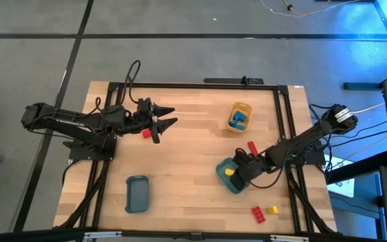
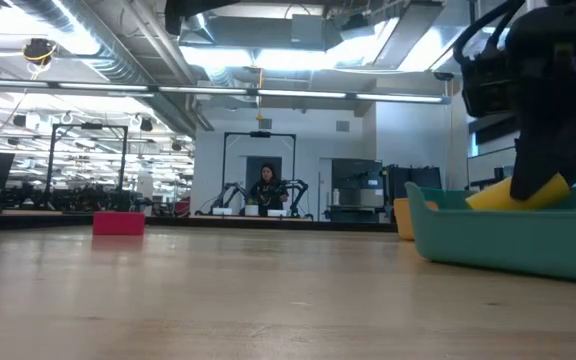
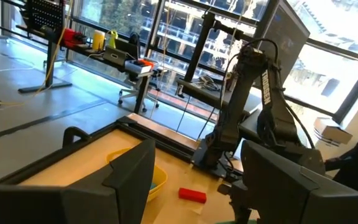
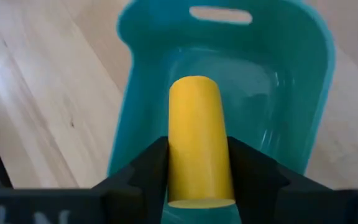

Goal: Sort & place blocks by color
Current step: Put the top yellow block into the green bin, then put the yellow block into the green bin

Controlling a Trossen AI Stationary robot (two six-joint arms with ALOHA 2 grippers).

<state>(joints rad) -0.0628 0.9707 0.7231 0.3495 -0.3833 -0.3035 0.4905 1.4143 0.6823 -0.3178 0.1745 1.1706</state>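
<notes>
In the teal tray (image 4: 291, 81), one yellow block (image 4: 197, 137).

The table (image 1: 180, 154) is showing pale wood grain with a black frame. A teal tray (image 4: 291, 93) is showing a yellow block (image 4: 197, 143) between the right gripper's (image 4: 199, 171) black fingers. A yellow tray (image 1: 240, 107) is showing blue blocks (image 1: 239, 119). A slate-blue tray (image 1: 138, 193) is lying apart. Red blocks (image 1: 252, 147) and one small yellow brick (image 1: 272, 210) are dotting the wood; the left gripper (image 1: 170, 115) is black
</notes>
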